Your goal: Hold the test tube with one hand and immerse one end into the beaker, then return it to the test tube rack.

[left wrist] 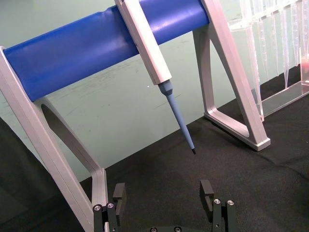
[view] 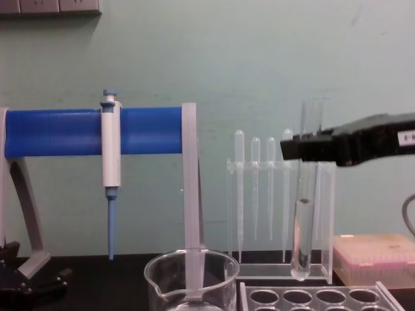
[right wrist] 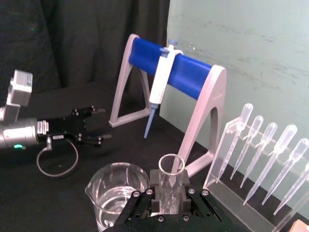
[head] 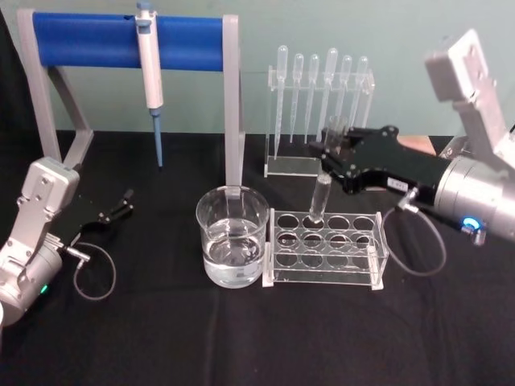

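The black worktop (head: 241,338) carries the big blue-barred stand (head: 96,40) at the back left, well away from my work. Nearer me sits the clear rack (head: 322,269), and just beside its left end the beaker (head: 232,261), part full of clear liquid. My right end effector (head: 330,153) reaches in from the right, clenched on the upper part of the test tube (head: 320,197). The tube hangs upright, its round bottom just above a back-row hole, free of the rack.

I cannot tell whether that end is wet; I judge the carry to the beaker is the step in hand. I would lift until the bottom clears the beaker's rim, slide left keeping the tube plumb, centre it over the liquid, then lower slowly and stop short of the glass floor. The grip is on bare glass, so no jerks.

My left end effector (head: 125,203) lies parked at the left, fingers spread, holding nothing.
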You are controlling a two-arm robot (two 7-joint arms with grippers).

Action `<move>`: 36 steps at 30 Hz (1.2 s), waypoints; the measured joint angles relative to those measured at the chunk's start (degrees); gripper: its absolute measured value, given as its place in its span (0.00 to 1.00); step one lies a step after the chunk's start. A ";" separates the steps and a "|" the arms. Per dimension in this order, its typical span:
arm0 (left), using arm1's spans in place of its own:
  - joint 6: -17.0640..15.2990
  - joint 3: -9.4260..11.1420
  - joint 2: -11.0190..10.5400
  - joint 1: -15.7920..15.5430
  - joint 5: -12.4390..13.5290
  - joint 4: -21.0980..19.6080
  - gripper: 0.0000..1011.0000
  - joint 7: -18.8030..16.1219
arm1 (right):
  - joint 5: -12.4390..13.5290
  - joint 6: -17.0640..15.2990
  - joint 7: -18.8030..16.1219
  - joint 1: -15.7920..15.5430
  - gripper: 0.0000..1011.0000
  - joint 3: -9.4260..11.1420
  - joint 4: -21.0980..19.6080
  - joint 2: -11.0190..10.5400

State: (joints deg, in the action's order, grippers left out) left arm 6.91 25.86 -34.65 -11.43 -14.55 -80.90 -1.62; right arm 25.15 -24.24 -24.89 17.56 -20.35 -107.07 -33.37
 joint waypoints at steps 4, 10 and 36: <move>0.00 0.00 0.00 0.00 0.00 0.00 0.99 0.00 | 2.00 -2.12 -0.21 1.84 0.22 0.28 -0.08 -0.01; 0.00 0.00 0.00 0.00 0.00 0.00 0.99 0.00 | 3.35 -3.77 -0.08 3.69 0.22 -0.02 0.02 -0.20; 0.00 0.00 0.00 0.00 0.00 0.00 0.99 0.00 | 3.61 -4.80 0.29 5.10 0.22 -0.89 0.07 -0.82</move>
State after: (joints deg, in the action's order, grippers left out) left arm 6.91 25.86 -34.65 -11.44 -14.55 -80.90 -1.62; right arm 28.76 -29.04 -24.59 22.66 -21.24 -107.00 -34.19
